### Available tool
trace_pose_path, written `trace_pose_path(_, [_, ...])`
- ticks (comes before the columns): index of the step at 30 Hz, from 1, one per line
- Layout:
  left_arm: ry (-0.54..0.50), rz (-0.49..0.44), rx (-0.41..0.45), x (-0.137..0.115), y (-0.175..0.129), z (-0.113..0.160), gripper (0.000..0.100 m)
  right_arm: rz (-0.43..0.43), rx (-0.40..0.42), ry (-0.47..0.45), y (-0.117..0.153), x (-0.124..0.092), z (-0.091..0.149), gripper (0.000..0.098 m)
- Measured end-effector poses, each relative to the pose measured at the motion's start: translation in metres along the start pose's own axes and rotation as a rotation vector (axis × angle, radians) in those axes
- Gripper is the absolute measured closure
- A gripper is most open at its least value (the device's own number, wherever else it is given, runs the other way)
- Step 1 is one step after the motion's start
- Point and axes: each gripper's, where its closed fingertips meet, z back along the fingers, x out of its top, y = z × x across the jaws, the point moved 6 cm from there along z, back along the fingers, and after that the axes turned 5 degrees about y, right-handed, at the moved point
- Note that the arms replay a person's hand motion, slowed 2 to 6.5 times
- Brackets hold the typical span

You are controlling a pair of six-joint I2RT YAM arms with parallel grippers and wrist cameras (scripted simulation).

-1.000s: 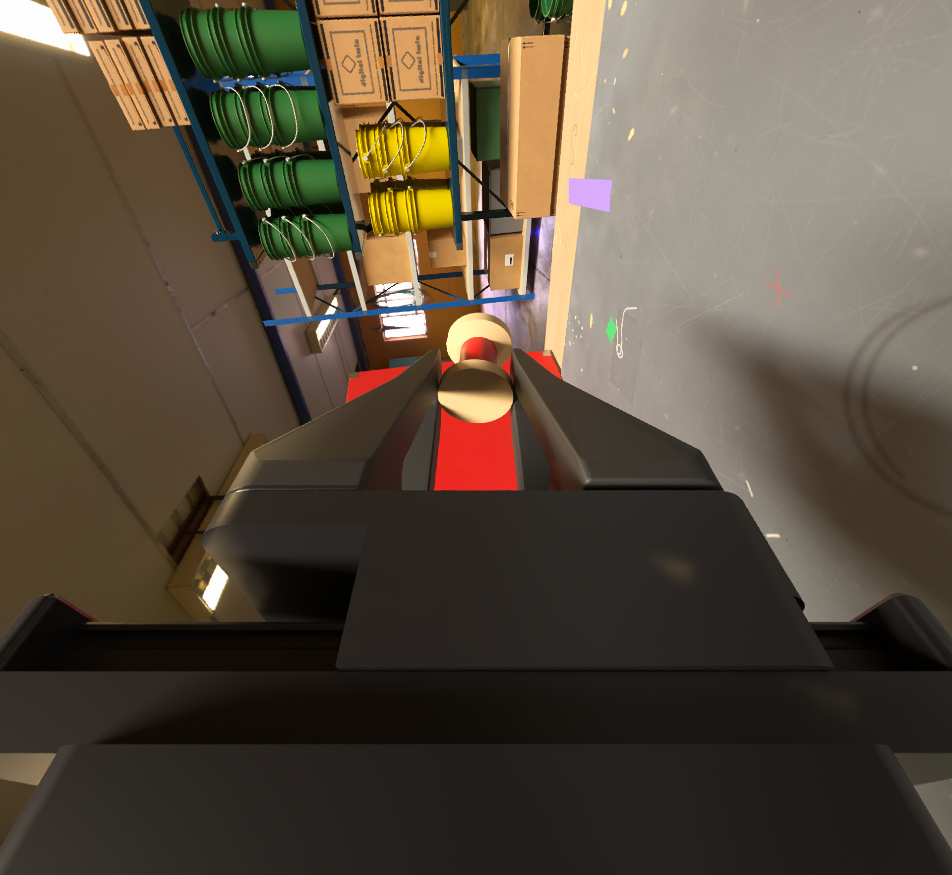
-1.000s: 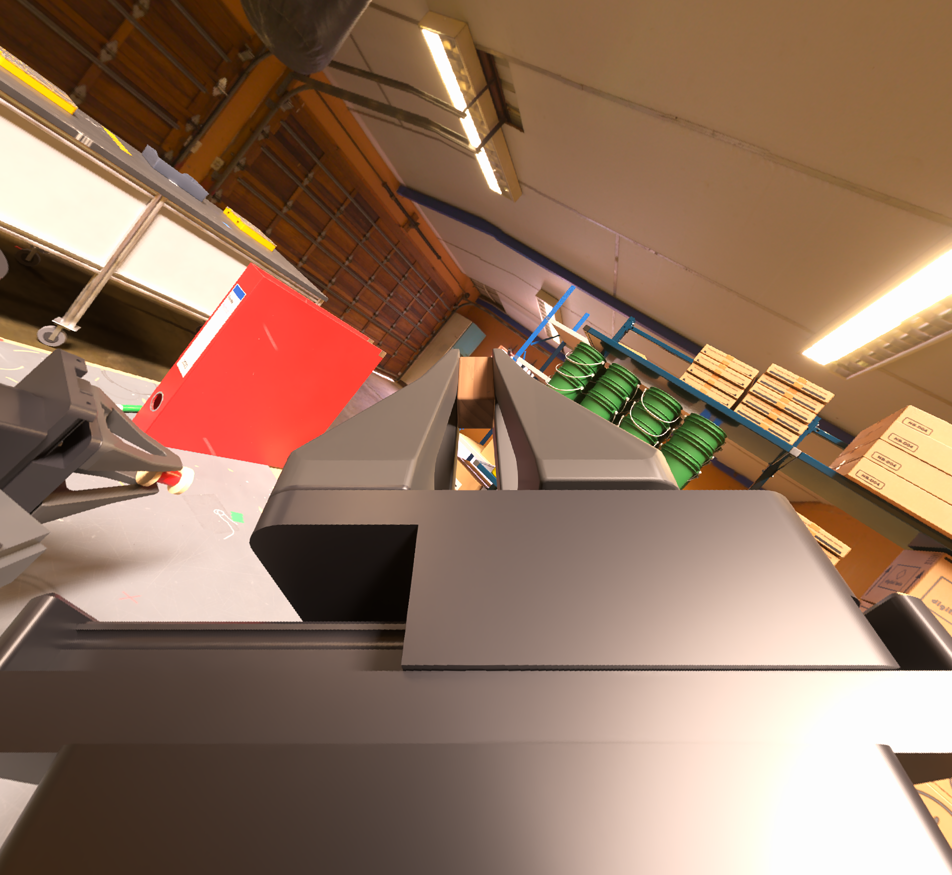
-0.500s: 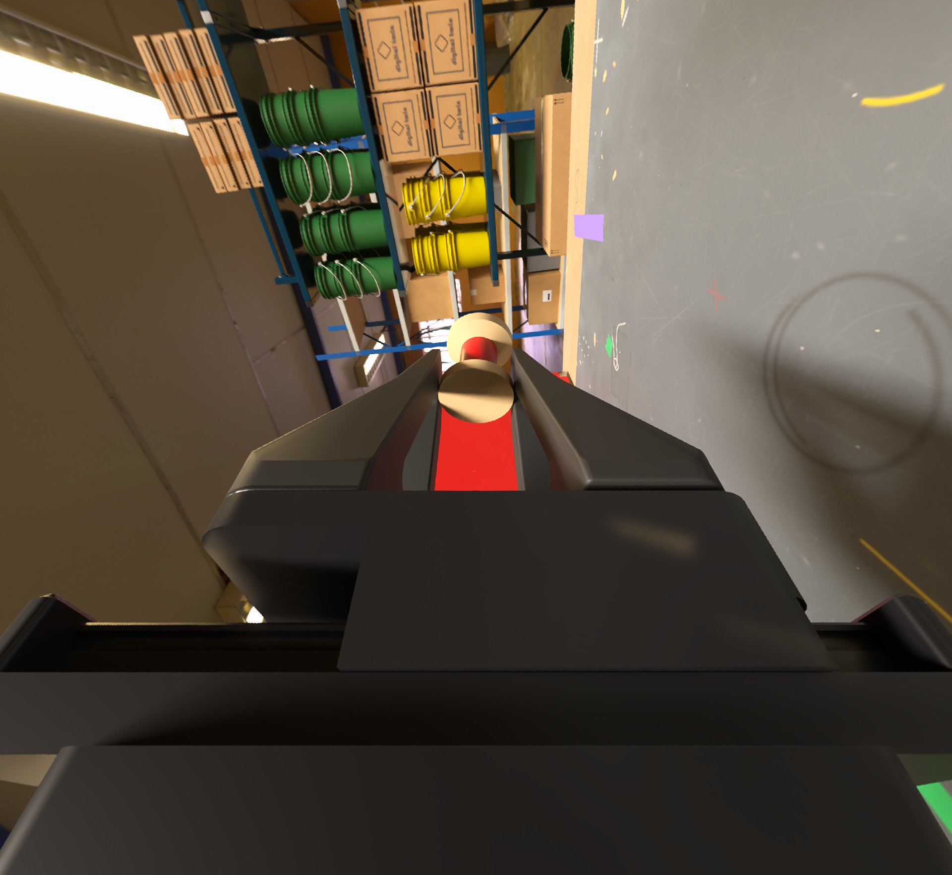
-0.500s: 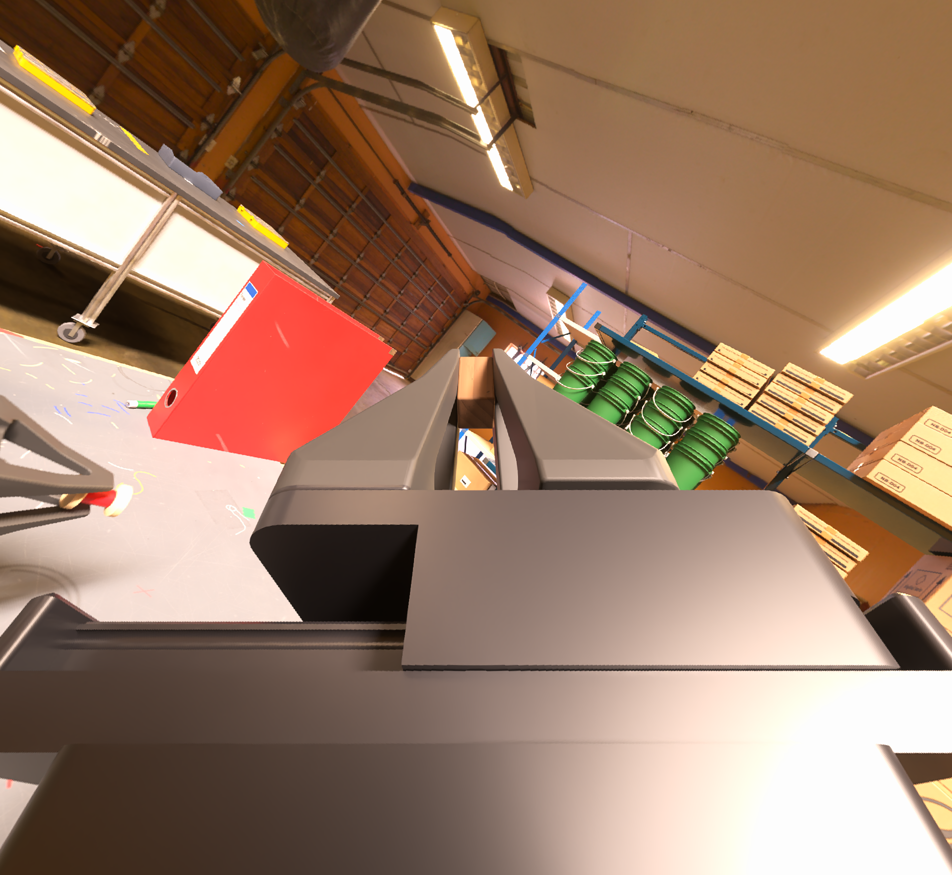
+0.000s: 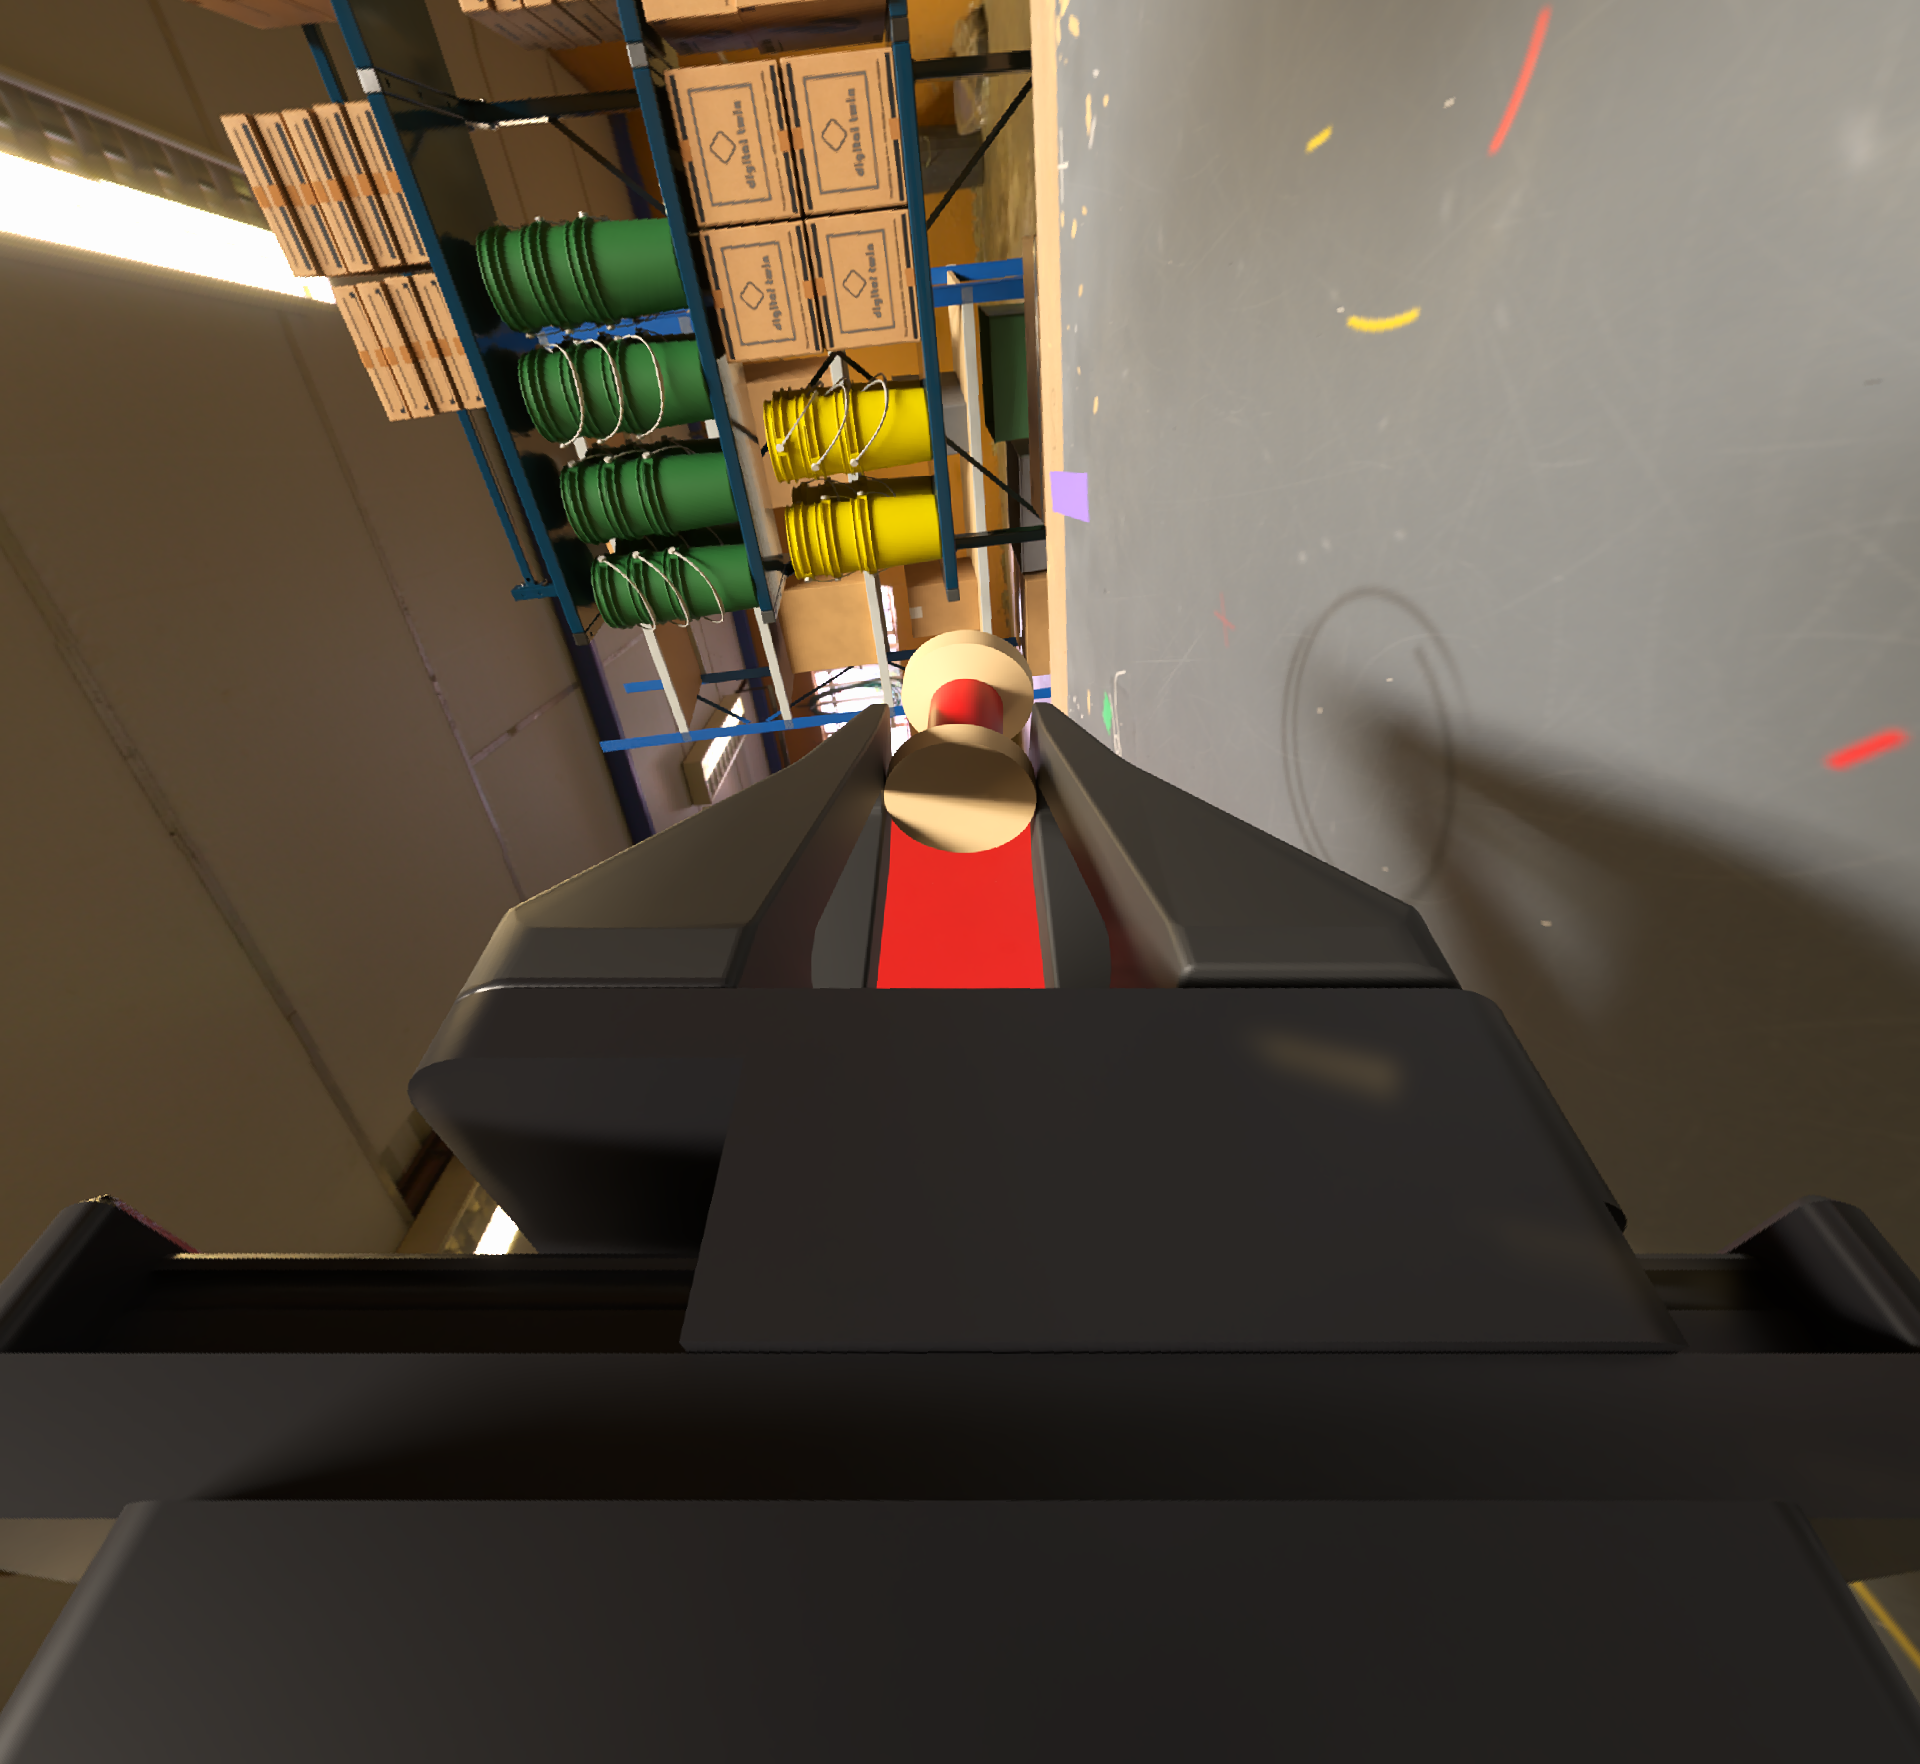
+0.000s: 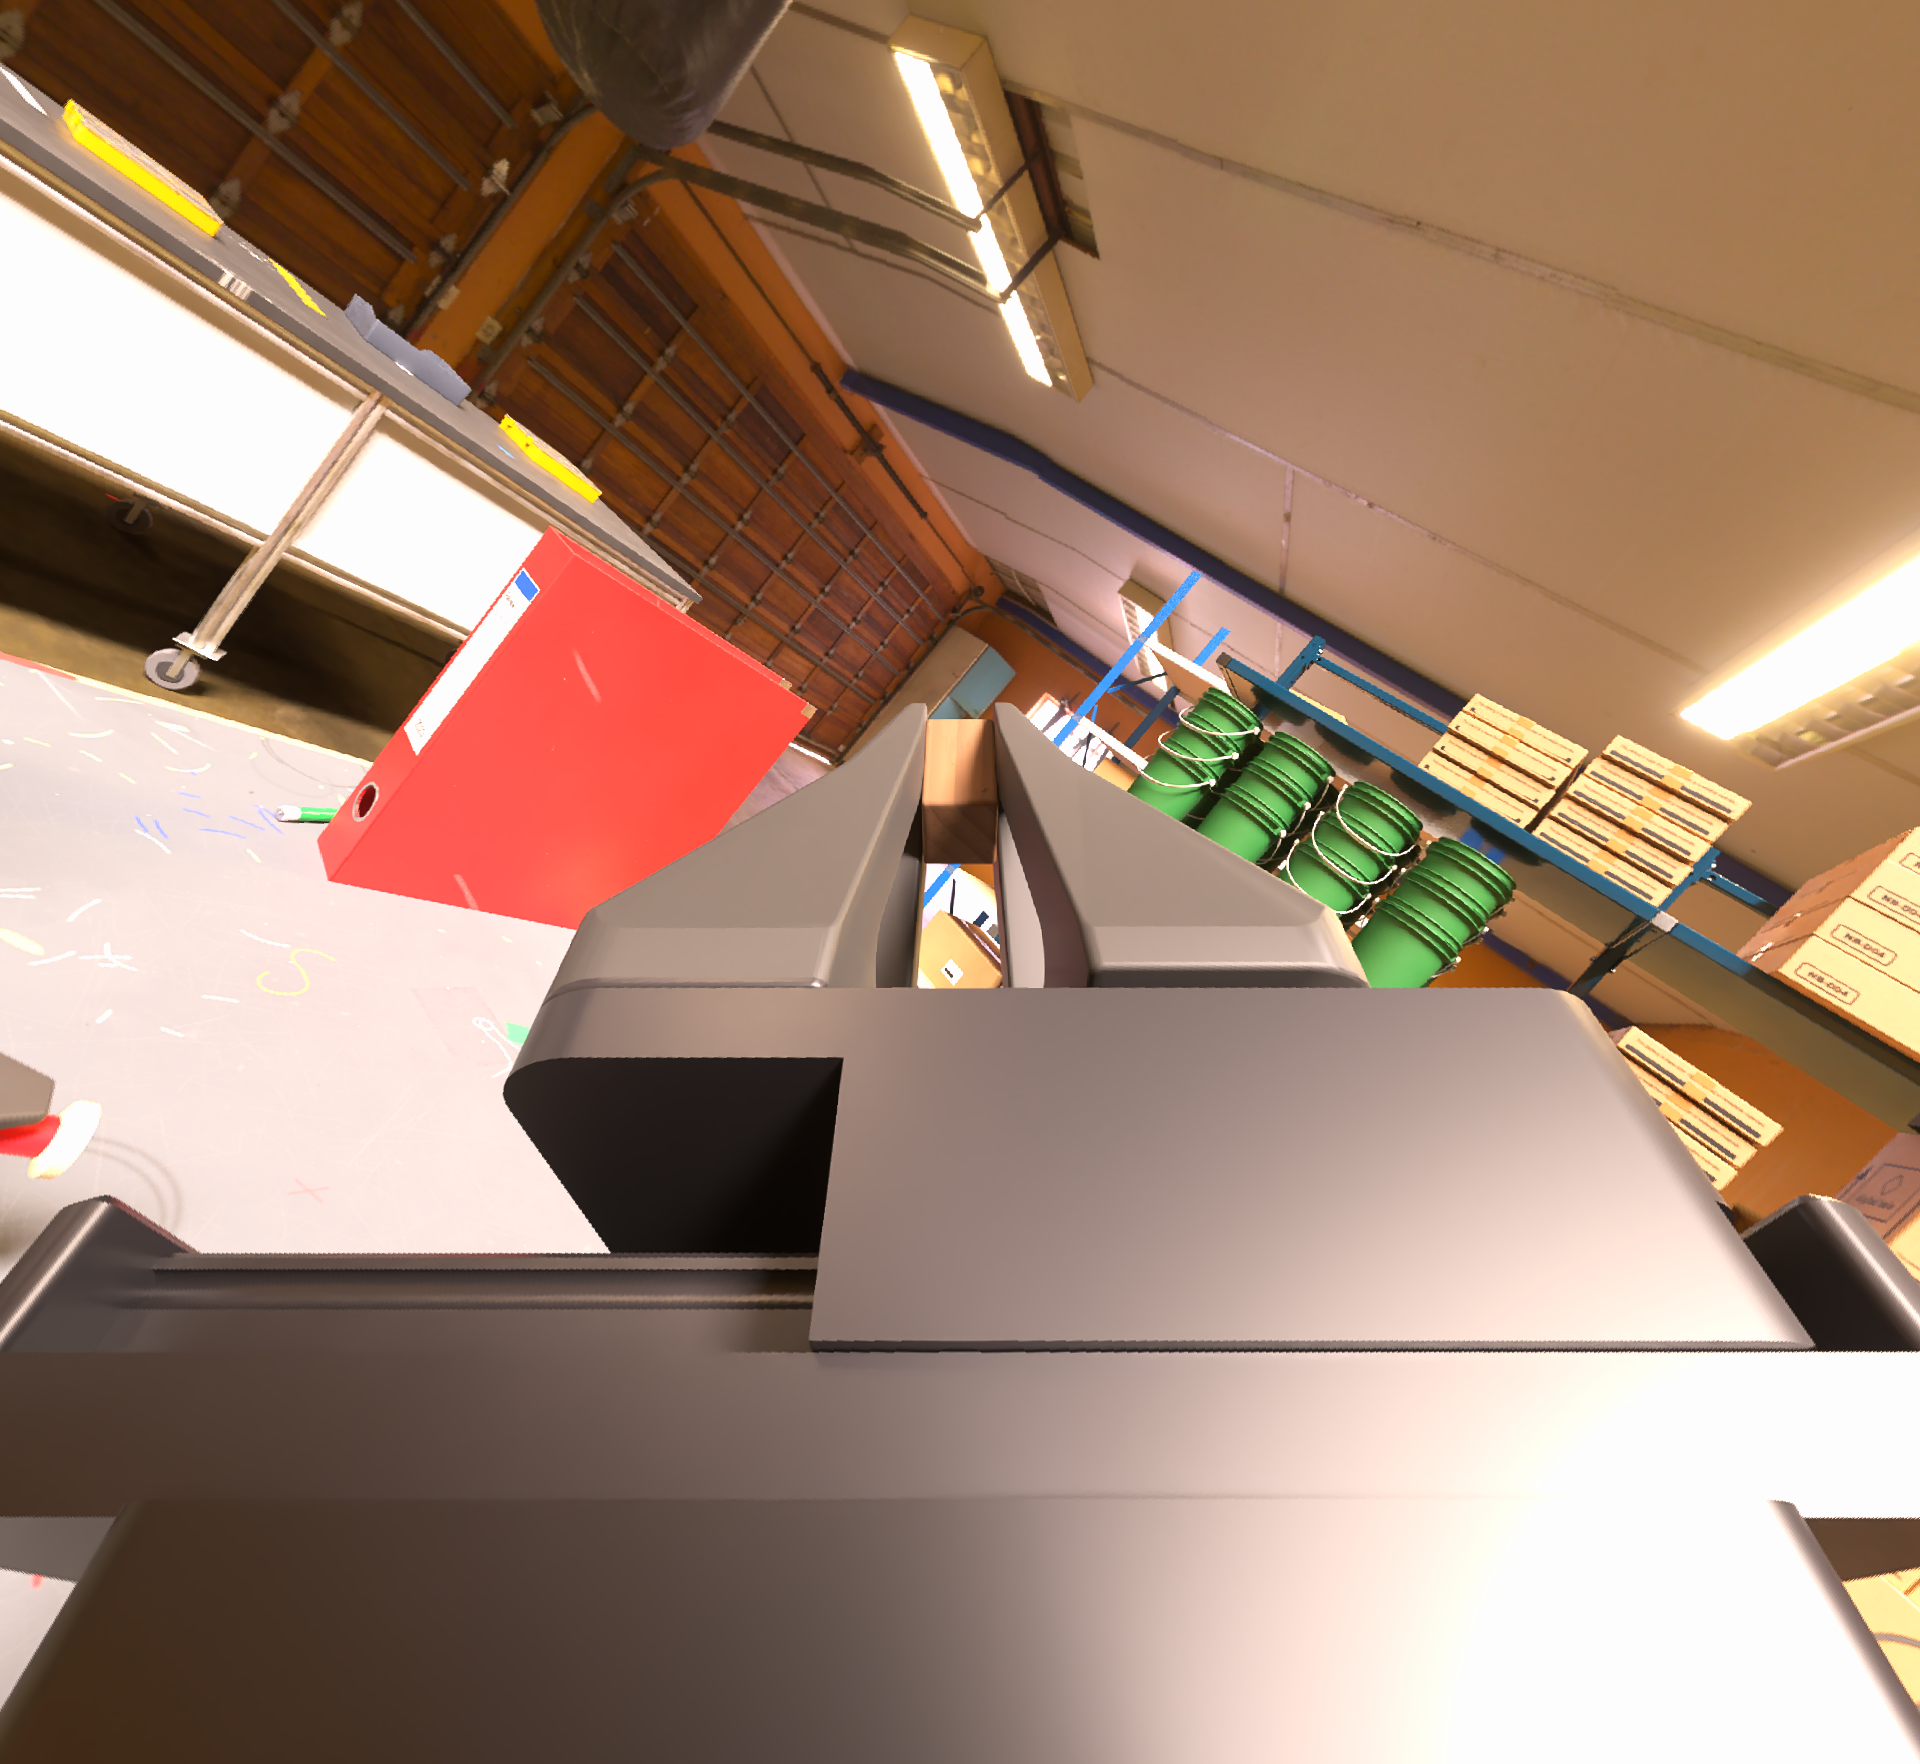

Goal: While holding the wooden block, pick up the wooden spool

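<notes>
1. Spool first: the wooden spool, with pale round flanges and a red core, sits pinched between the fingertips of our left gripper, which is closed onto it from both sides.
2. We see the spool carried clear of the grey table, its axis pointing away along the fingers.
3. Over on the right, our right gripper is drawn in tight on the wooden block, a brown piece wedged between the two fingers near their tips.
4. We catch the spool again at the far left edge of the right wrist view, above the table and well apart from the block.
5. A red binder stands on the table beyond it, with a green marker lying just beside its spine.
6. Behind both grippers we see blue shelving with green buckets, yellow buckets and cardboard boxes.
</notes>
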Motion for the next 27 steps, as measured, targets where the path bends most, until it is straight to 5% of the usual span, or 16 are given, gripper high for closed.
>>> trace_pose_path(11, [-0.042,0.047,-0.034,0.007,-0.022,0.013,0.078,0.002,0.021,-0.007,0.006,0.002,-0.003,0.0876])
trace_pose_path(20, [-0.227,0.381,-0.095,-0.008,-0.001,0.023,0.078,0.004,0.029,-0.005,0.007,0.003,-0.005,0.0876])
trace_pose_path(27, [-0.279,0.538,-0.123,-0.028,0.005,0.024,0.078,0.004,0.032,0.003,0.007,0.001,-0.007,0.0876])
